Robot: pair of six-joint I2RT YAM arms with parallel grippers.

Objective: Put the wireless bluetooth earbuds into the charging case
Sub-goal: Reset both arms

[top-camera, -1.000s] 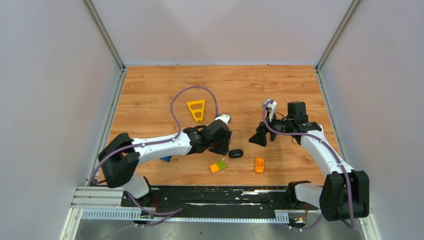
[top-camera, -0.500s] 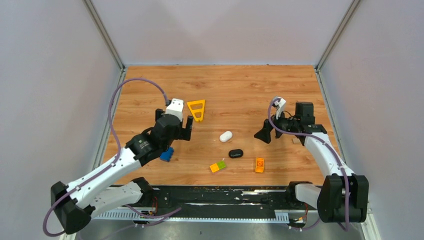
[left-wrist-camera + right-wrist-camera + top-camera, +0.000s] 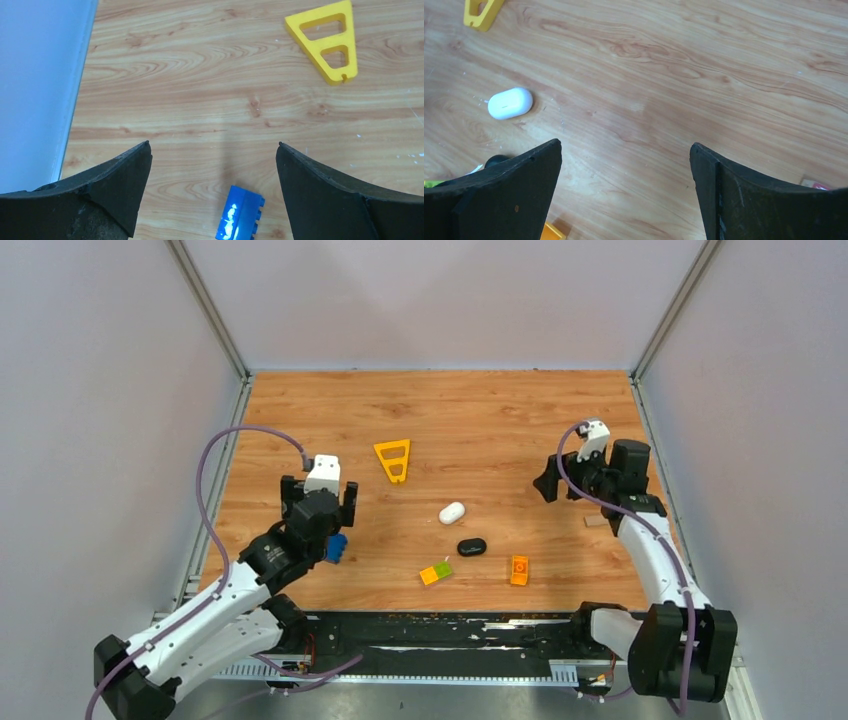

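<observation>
Charging case (image 3: 452, 512) lies on the counter (image 3: 480, 410), lid shut, a white oval w/ nothing touching it. Both arms are well apart from it.

Left gripper (image 3: 320, 498) is far to the case's left, jaws spread wide, nothing btwn them. Its wrist cam looks down on bare wood, w/ a blue brick (image 3: 336, 547) just under the gap, not touched.

Right gripper (image 3: 548, 480) is to the case's right & slightly farther back, also wide open & empty. In its wrist cam the case sits up-left of the left finger, clear of both fingers.

Other bits, all relative to the case:
- black oval piece (image 3: 472, 547): near, on the side toward the arm bases & a little right, not touching.
- yellow triangle frame (image 3: 393, 459): behind & left, flat on the wood.
- orange-and-green brick (image 3: 435, 573): nearer the bases, beyond the black piece.
- orange brick (image 3: 519, 570): nearer the bases & to the right.
</observation>
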